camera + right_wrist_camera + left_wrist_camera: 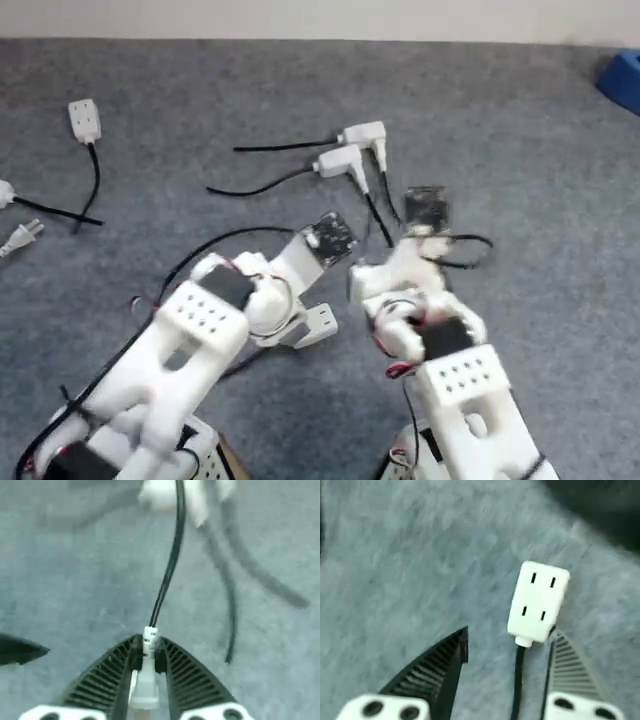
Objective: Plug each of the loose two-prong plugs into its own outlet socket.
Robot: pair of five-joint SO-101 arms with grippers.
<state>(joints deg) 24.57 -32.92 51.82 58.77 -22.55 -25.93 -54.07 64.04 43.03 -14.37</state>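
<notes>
My left gripper (510, 632) is open just above the grey carpet. A white outlet block (539, 602) with two sockets lies face up right beyond its fingertips, and the block's black cord (518, 680) runs back between the fingers. In the high view this block (317, 325) sits beside the left arm. My right gripper (149, 642) is shut on a small white two-prong plug (146, 682); its black cord (169, 565) leads away past two white blocks (352, 148) farther back.
Another outlet block (84, 118) with a black cord lies at the far left, with a loose plug (20, 237) near the left edge. A blue object (622, 78) sits at the back right corner. Several black cords cross the carpet between the arms.
</notes>
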